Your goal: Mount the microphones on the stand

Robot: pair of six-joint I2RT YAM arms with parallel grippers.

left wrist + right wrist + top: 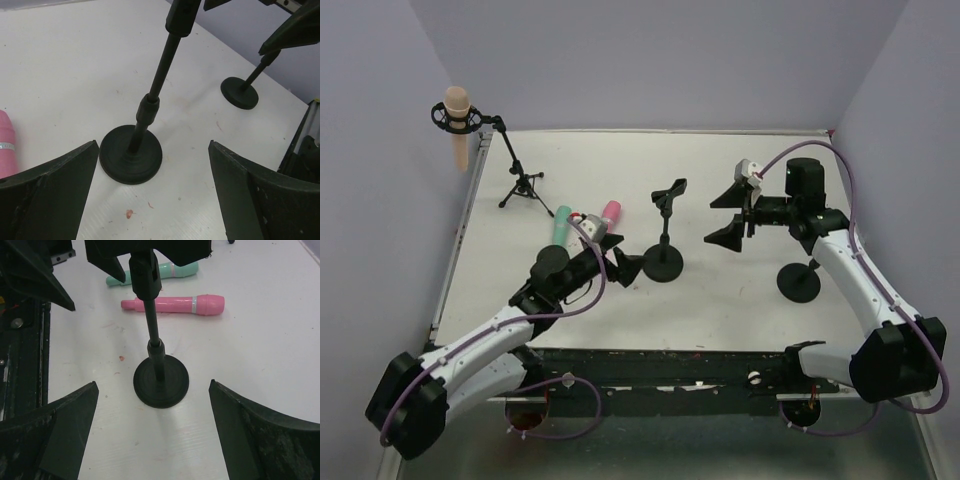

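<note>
1. Left gripper [625, 266]: jaws spread wide, nothing held. It is raised over the table [720, 300], at 9 o'clock of the centre stand [663, 263] and just beside it.
2. Right gripper [729, 213]: jaws wide apart, nothing held. It is raised, at 3 o'clock of the centre stand's top clip.
3. Pink microphone [610, 212]: lies flat on the table at 11 o'clock of the left gripper, near but apart. It is at 9 o'clock of the right gripper, well apart, with the centre stand between.
4. Teal microphone [563, 225]: lies flat beside the pink microphone, on its 9 o'clock side, at 10 o'clock of the left gripper.
5. Peach microphone [457, 125]: upright in the ring mount of the tripod stand [523, 185] at the far-left corner, at 10 o'clock of both grippers, well apart.
6. Right stand [798, 282]: round base on the table at 5 o'clock of the right gripper.
7. Views:
   - The right wrist camera shows the pink and teal microphones full length, side by side and not touching, beyond the centre stand's pole.
   - The left wrist camera catches only one end of the pink microphone at its left edge, plus both round bases.
   - Only the top camera shows the peach microphone.
</note>
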